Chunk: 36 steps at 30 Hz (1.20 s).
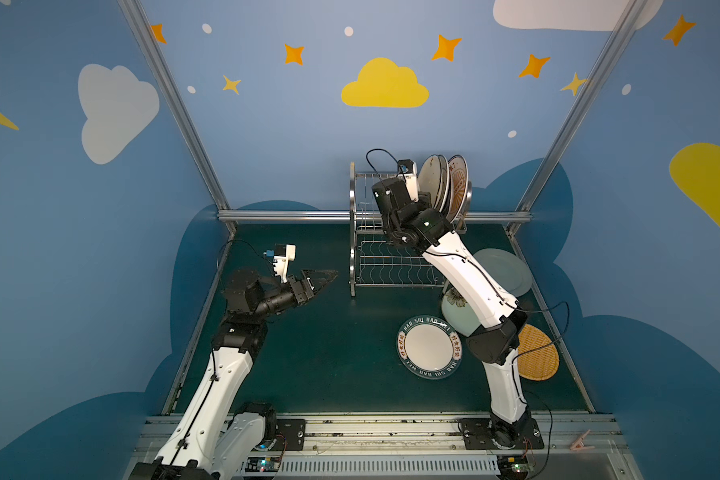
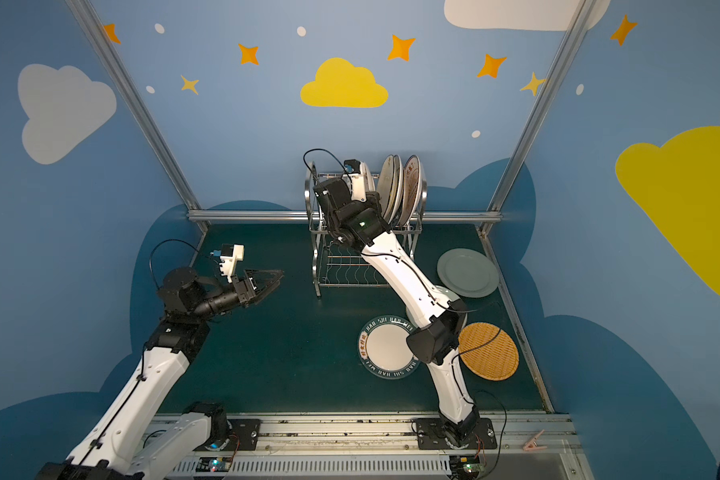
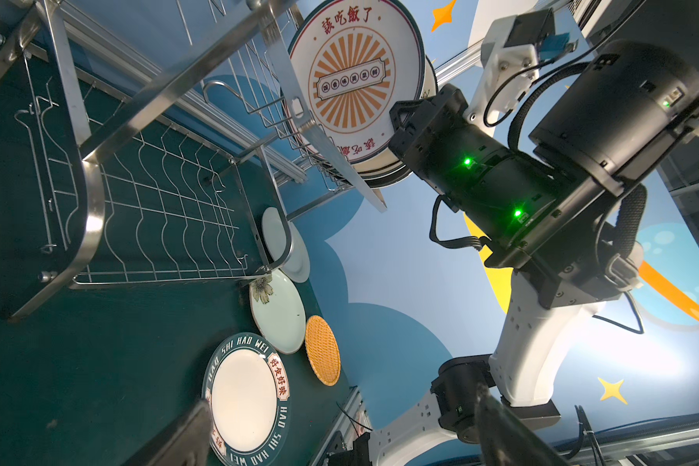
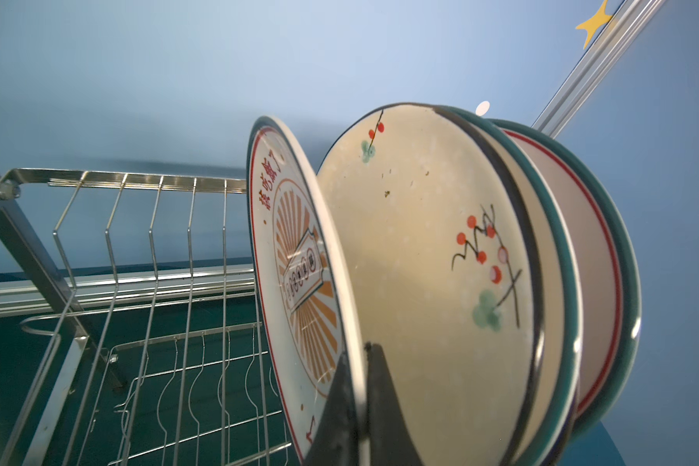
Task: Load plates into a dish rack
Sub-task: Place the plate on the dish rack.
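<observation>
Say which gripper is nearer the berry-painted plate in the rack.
Right. The right gripper, shut on the rim of a sunburst plate, sits beside the berry-painted plate in the dish rack; the left gripper hangs open above the mat, apart from the rack.

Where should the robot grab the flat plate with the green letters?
Probably its rim, on the edge facing the left arm. The green-lettered plate lies flat on the mat, so only the rim fits the left tool, and that side is bare; the flower plate and right arm crowd the other.

A robot test booth: aluminium frame (image 1: 287,216), cloud-painted walls (image 1: 287,137).
</observation>
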{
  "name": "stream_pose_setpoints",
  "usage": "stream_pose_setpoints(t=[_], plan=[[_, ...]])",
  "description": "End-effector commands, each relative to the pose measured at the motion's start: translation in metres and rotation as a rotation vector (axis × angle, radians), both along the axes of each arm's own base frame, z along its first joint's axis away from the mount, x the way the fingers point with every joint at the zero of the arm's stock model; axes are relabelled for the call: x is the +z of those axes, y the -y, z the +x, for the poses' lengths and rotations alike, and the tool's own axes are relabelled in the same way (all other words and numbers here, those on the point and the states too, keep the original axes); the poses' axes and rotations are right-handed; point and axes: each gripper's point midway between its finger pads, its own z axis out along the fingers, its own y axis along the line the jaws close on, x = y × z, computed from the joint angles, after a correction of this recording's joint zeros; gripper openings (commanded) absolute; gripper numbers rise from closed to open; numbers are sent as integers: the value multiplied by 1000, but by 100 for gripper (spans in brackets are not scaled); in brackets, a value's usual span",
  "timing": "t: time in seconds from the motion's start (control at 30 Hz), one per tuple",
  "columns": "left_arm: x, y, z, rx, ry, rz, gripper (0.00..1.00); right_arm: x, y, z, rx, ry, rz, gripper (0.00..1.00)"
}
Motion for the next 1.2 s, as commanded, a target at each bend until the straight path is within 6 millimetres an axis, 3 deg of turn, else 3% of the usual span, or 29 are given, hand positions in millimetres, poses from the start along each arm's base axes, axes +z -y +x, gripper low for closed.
stream_pose_setpoints(t=[0.0,0.2,0.33,0.7,1.17], plan=[[5,-1,-1,-4,23,-2,100,-12,11,-2,4,-52,67,0],[4,-2,0,0,22,-1,100,-18,16,-5,16,-89,113,0],[4,-2,0,1,19,-1,100,-21,19,-7,18,-105,134,7],[4,-2,1,2,20,-1,100,-11,18,-10,49,-95,165,16],[3,-2,1,2,16,-2,100,4,13,-14,96,-73,164,38]])
